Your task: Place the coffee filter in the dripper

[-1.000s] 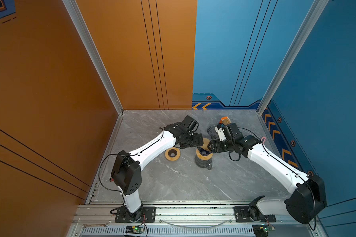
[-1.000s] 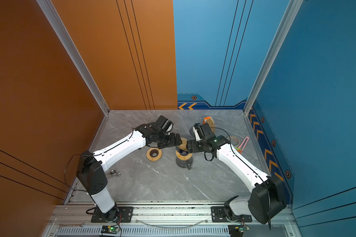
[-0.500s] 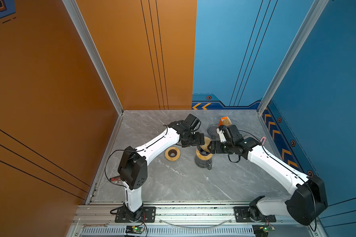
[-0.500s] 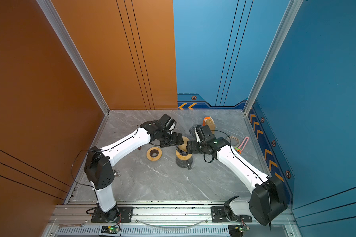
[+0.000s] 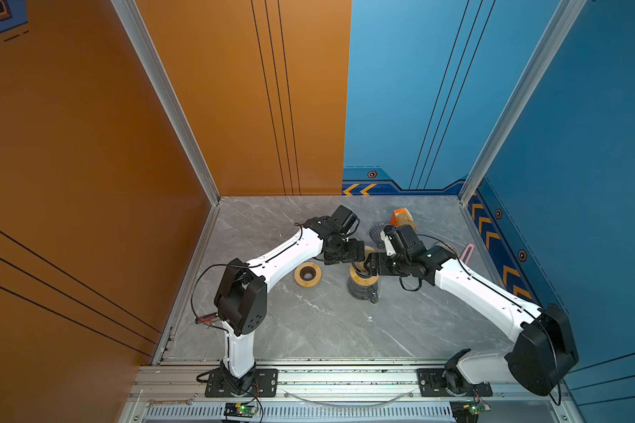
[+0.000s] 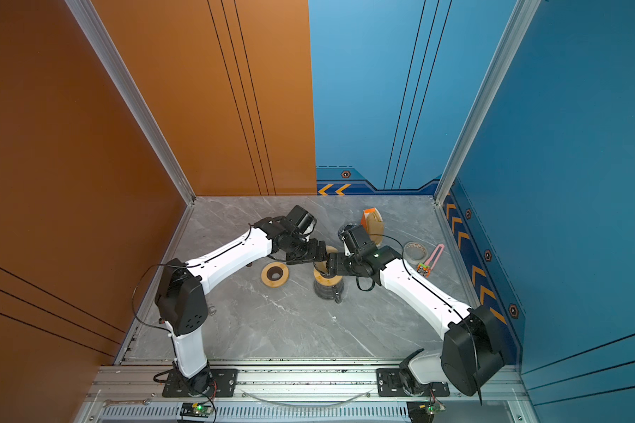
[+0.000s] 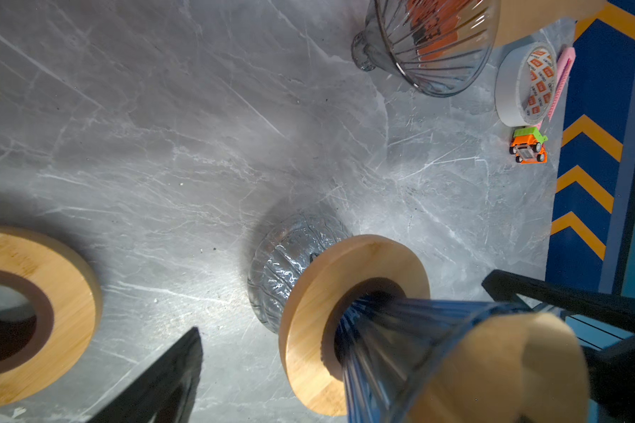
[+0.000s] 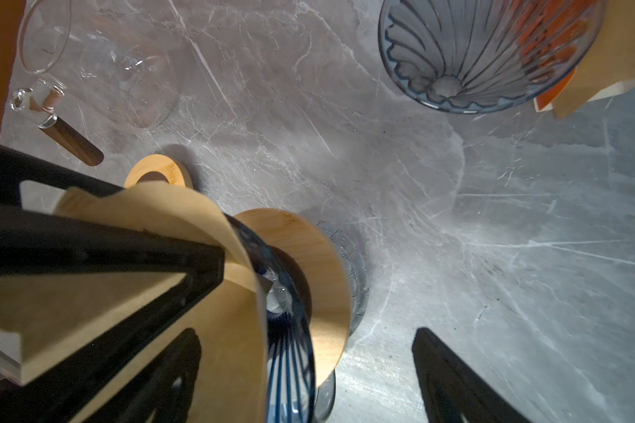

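The blue ribbed glass dripper (image 7: 389, 344) (image 8: 290, 351) stands in a wooden collar (image 7: 316, 293) (image 5: 363, 280) on a glass carafe (image 7: 283, 263). The brown paper coffee filter (image 8: 151, 208) (image 7: 510, 366) sits inside the dripper, its edge standing above the rim. In both top views the two grippers meet over it. My left gripper (image 5: 353, 256) (image 7: 316, 403) is open, one finger well clear of the cone, the other hidden. My right gripper (image 5: 368, 264) (image 8: 308, 384) is open and straddles the rim, one finger over the filter, one outside.
A second glass dripper (image 5: 377, 231) (image 8: 484, 55) lies on its side by an orange holder of brown filters (image 5: 402, 218). A loose wooden ring (image 5: 307, 274) lies left of the carafe. Tape roll (image 6: 415, 251), toy car (image 6: 423, 270) and a pink piece (image 6: 435, 254) lie at right.
The left arm's elbow has swung up and to the right while its gripper stayed at the dripper. The right gripper has edged slightly left. Both jaws stayed open.
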### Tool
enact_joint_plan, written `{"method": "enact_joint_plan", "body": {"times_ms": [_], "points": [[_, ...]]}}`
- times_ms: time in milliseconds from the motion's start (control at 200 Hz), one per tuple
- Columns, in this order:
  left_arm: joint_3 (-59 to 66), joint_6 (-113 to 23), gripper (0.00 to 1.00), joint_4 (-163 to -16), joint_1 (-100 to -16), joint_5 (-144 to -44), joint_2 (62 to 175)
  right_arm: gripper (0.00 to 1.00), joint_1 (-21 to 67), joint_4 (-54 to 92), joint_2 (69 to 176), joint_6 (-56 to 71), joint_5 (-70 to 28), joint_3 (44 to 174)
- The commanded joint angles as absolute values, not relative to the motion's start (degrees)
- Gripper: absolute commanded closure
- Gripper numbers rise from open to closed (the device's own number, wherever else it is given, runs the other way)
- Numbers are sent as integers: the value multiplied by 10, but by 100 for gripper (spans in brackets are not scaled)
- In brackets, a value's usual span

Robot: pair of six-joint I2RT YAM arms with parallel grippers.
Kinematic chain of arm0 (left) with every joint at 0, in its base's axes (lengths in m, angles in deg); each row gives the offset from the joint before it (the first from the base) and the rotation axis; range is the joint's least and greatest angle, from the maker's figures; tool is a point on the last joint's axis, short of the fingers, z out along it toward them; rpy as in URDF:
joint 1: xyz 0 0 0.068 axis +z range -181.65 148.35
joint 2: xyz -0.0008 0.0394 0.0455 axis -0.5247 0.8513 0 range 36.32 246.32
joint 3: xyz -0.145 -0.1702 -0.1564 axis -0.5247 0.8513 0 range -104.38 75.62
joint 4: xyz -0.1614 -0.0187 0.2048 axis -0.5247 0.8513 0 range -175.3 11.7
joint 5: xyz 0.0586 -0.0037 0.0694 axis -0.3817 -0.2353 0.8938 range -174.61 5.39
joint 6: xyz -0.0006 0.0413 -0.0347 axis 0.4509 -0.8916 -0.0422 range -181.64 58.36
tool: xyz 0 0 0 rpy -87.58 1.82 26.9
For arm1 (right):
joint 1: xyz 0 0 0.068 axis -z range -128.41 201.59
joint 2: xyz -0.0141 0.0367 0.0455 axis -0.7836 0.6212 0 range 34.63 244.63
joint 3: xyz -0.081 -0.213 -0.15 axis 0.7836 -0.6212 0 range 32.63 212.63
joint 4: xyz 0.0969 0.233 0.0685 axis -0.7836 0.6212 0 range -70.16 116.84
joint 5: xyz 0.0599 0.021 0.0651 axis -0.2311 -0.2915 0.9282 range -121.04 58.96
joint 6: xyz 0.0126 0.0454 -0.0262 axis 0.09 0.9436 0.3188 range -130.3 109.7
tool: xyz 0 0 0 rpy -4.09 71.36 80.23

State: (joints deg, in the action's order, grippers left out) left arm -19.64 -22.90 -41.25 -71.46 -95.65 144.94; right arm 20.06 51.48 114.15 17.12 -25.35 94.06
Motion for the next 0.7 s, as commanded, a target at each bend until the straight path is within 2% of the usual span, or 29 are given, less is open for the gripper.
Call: {"method": "enact_joint_plan", "body": {"times_ms": [0,265,696], "points": [[-206,-242,9,-397,-717,-969,1457,10,197,506,1155,198,-280,932],[-211,-245,9,-397,-719,-978,1451,10,195,511,1151,206,-298,940],[-241,-244,1,-397,-709,-1019,1407,10,233,542,1104,161,-212,983]]}}
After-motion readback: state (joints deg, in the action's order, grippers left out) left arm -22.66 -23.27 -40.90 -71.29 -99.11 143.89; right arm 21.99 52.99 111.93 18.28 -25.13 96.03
